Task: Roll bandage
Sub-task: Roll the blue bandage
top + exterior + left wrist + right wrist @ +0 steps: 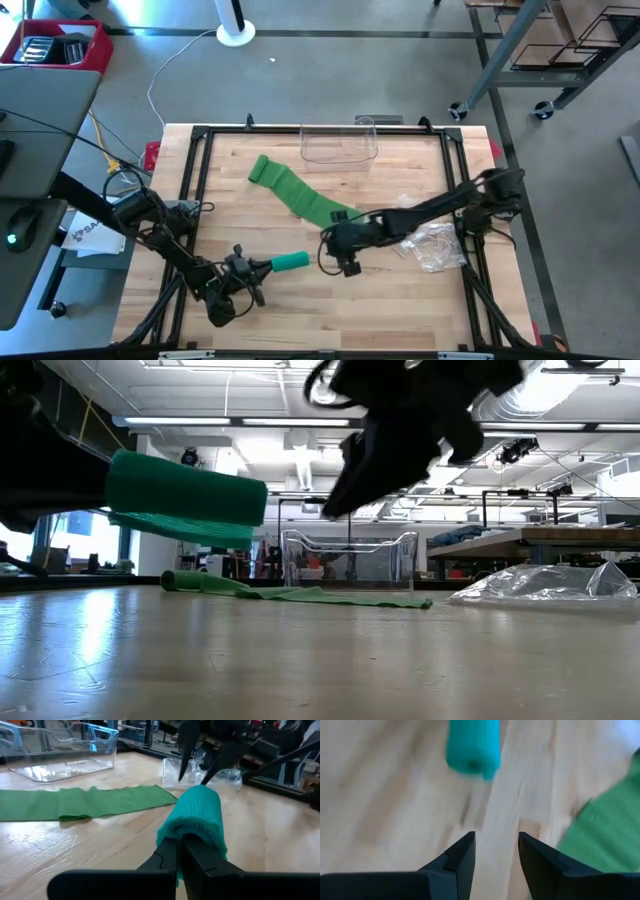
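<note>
A teal rolled bandage (291, 262) is held off the table by my left gripper (262, 266), which is shut on it near the table's front; the low view shows the roll (186, 491) in the air. A flat green bandage strip (300, 196) lies unrolled on the table behind it. My right gripper (328, 245) hovers open and empty just right of the roll, over the strip's near end. In the right wrist view its open fingers (496, 842) point toward the roll (472, 744). My left gripper pinches the roll's end nearest the gripper (189, 831) between its two fingers (170, 857). The fingers come level from the table's left and lie along the roll. The roll sticks out level toward the table's right, lifted clear of the table.
A clear plastic container (340, 145) stands at the table's far edge. A crumpled clear plastic bag (436, 246) lies at the right, under the right arm. Bare wood lies along the front of the table (350, 320).
</note>
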